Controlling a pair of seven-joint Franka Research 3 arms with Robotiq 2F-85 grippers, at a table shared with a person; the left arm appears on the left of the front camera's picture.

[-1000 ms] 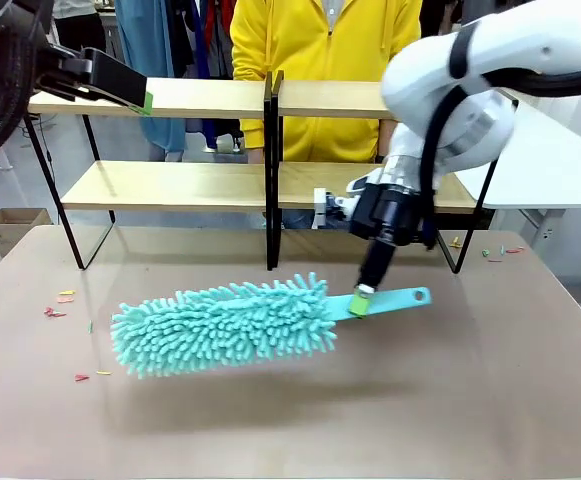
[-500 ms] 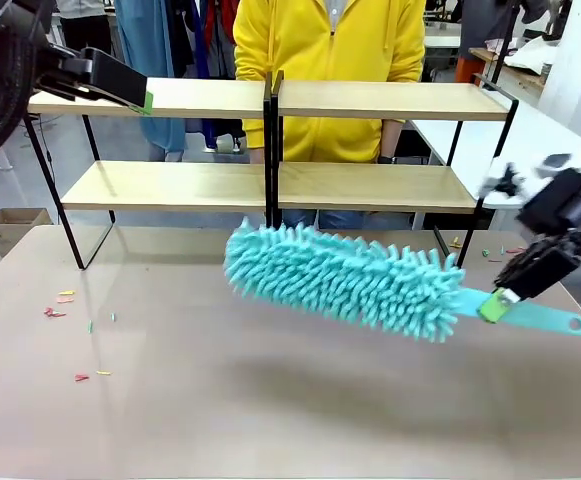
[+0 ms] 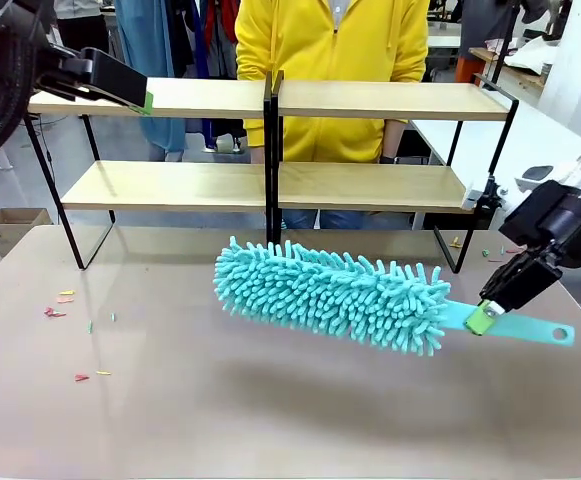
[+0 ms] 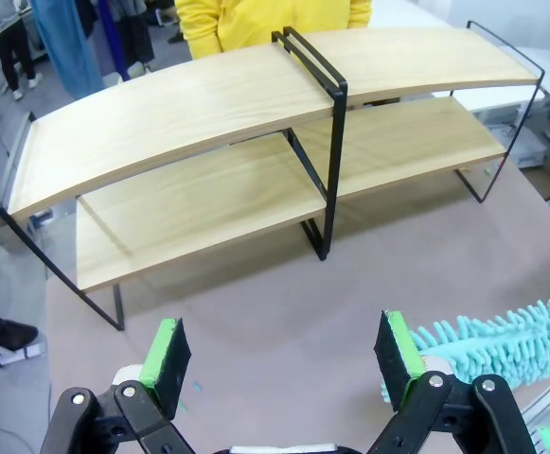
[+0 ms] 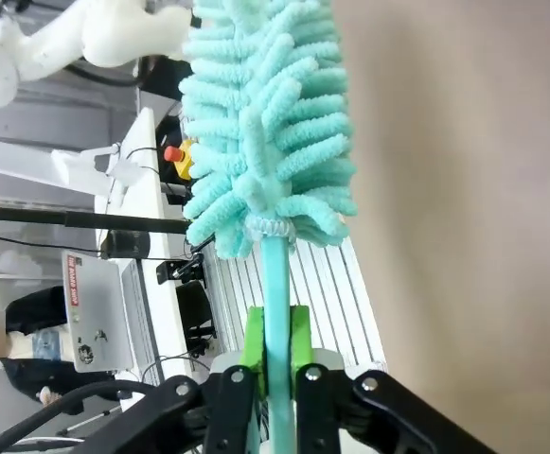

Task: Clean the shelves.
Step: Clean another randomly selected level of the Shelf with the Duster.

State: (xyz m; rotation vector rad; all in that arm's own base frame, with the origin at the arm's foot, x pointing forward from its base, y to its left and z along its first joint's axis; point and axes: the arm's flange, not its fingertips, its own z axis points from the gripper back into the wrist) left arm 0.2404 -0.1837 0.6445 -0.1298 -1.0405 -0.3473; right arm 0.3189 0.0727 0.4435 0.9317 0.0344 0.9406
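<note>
I'm looking across the brown tabletop (image 3: 270, 400) at the shelves (image 3: 270, 185), a wide two-tier rack of pale wooden boards carried on thin black metal frames, two units butted together at a pair of black uprights in the middle. They are standing at the far edge of the tabletop, right in front of a person in a yellow top (image 3: 330, 60). Both boards are lying bare in the front view and in the left wrist view. My right hand (image 3: 485, 318) is clamping its green pads shut on the flat teal handle of a fluffy teal duster (image 3: 335, 292), and the right wrist view shows the handle pinched between the two pads. The duster's head is hanging well above the tabletop, in front of the lower board, not touching the rack. That hand is sitting to the right of the rack, near its right-hand leg. My left hand (image 3: 130, 90) is hovering at the left end of the top board, its fingers spread apart and holding nothing. A few small coloured scraps (image 3: 65, 300) are lying on the tabletop at the left.
</note>
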